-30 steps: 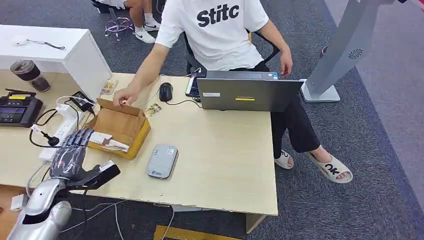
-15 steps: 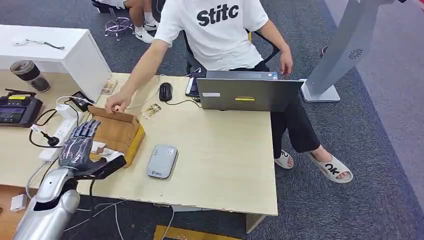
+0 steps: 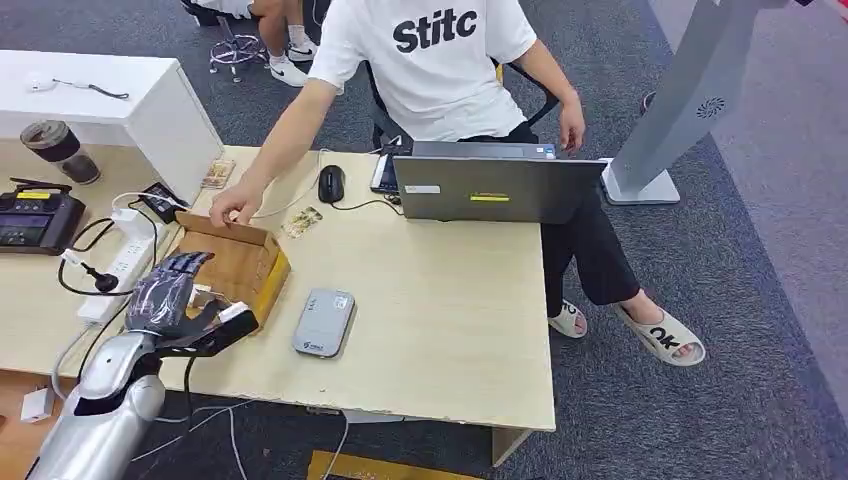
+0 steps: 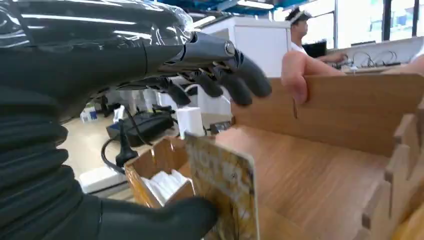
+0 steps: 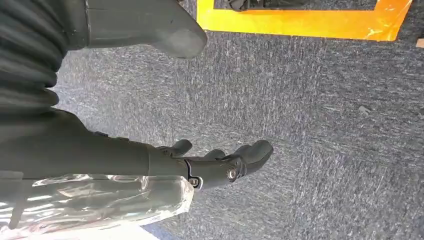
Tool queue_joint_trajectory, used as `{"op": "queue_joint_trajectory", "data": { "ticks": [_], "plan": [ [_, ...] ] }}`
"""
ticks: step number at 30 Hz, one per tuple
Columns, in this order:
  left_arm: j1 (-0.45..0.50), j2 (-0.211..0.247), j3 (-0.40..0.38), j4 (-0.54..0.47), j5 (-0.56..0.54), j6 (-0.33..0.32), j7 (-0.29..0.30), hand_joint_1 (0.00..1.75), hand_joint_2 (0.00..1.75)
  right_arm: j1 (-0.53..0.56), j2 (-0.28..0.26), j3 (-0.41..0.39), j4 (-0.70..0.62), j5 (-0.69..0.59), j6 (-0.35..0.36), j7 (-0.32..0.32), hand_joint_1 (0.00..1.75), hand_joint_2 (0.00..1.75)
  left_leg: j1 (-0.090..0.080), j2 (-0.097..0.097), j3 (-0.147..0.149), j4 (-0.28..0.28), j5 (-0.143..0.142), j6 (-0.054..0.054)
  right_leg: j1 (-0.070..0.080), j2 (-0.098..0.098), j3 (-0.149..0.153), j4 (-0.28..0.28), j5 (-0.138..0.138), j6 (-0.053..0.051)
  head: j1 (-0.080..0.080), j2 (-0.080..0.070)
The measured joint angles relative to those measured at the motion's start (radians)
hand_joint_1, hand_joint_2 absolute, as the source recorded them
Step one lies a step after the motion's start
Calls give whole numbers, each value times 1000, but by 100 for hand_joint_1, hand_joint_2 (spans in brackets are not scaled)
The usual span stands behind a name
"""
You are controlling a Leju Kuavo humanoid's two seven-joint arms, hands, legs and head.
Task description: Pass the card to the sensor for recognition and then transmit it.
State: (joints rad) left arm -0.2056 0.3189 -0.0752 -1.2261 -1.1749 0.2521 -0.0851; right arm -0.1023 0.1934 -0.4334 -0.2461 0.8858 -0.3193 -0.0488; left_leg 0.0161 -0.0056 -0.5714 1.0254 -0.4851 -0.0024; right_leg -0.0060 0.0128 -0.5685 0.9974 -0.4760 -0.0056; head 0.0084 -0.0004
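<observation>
Left hand (image 3: 170,300) sits at the near-left edge of the surface (image 3: 440,300), over the near end of the open cardboard box (image 3: 240,262). A card (image 4: 225,192) stands upright, not yet pinched, by the thumb below, with the fingers (image 4: 225,82) arched above it and a gap between; the card's printed yellowish face shows in the left wrist view, and its white edge (image 3: 232,313) shows at the thumb tip in the head view. More white cards (image 4: 165,185) lie stacked in the box compartment just beyond the upright card. A person's hand (image 3: 232,208) rests on the box's far wall, opposite the left hand. The grey card sensor (image 3: 324,322) lies flat on the surface just to the right of the left hand, apart from it. Right hand (image 5: 210,167) hangs over grey carpet (image 5: 325,150), fingers loosely curled, holding nothing.
</observation>
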Motion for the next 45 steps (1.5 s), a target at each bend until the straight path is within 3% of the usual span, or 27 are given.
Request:
{"op": "queue_joint_trajectory", "data": {
  "ticks": [4, 8, 19, 20, 23, 24, 27, 45],
  "plan": [
    [-5, 3, -14, 5, 58, -60, -35, 99, 175, -1, 0, 0, 0, 2, 1, 0, 0, 175, 0, 0, 0, 0, 0, 0, 0, 0, 0, 0, 0, 0, 0, 0],
    [-6, 21, -27, 5, 113, -105, -64, 108, 175, -2, 0, 0, 0, 14, 1, 0, 0, 175, 0, 0, 0, 0, 0, 0, 0, 0, 0, 0, 0, 0, 0, 0],
    [4, 50, -51, 5, 170, -132, -84, 120, 175, -3, 0, 0, 0, 16, 1, -1, 0, 175, 0, 0, 0, 0, 0, 0, 0, 0, 0, 0, 0, 0, 0, 0],
    [6, 52, -51, 5, 171, -132, -84, 120, 175, -3, 0, 0, 0, 16, 1, -1, 0, 175, 0, 0, 0, 0, 0, 0, 0, 0, 0, 0, 0, 0, 0, 0],
    [8, 55, -51, 4, 170, -130, -83, 148, 175, -3, 0, 0, 0, 16, 1, -1, 0, 175, 0, 0, 0, 0, 0, 0, 0, 0, 0, 0, 0, 0, 0, 0],
    [8, 58, -52, 4, 167, -128, -81, 168, 175, -3, 0, 0, 0, 16, 1, -1, 0, 175, 0, 0, 0, 0, 0, 0, 0, 0, 0, 0, 0, 0, 0, 0],
    [8, 60, -56, 4, 143, -109, -66, 175, 175, -3, 0, 0, 0, 16, 1, 0, 0, 175, 0, 0, 0, 0, 0, 0, 0, 0, 0, 0, 0, 0, 0, 0],
    [-21, 88, -60, -34, 32, -16, -7, 175, 175, -3, 0, 0, 0, 16, -2, -11, 0, 175, 0, 0, 0, 0, 0, 0, 0, 1, 0, 1, 0, 0, 0, 0]
  ]
}}
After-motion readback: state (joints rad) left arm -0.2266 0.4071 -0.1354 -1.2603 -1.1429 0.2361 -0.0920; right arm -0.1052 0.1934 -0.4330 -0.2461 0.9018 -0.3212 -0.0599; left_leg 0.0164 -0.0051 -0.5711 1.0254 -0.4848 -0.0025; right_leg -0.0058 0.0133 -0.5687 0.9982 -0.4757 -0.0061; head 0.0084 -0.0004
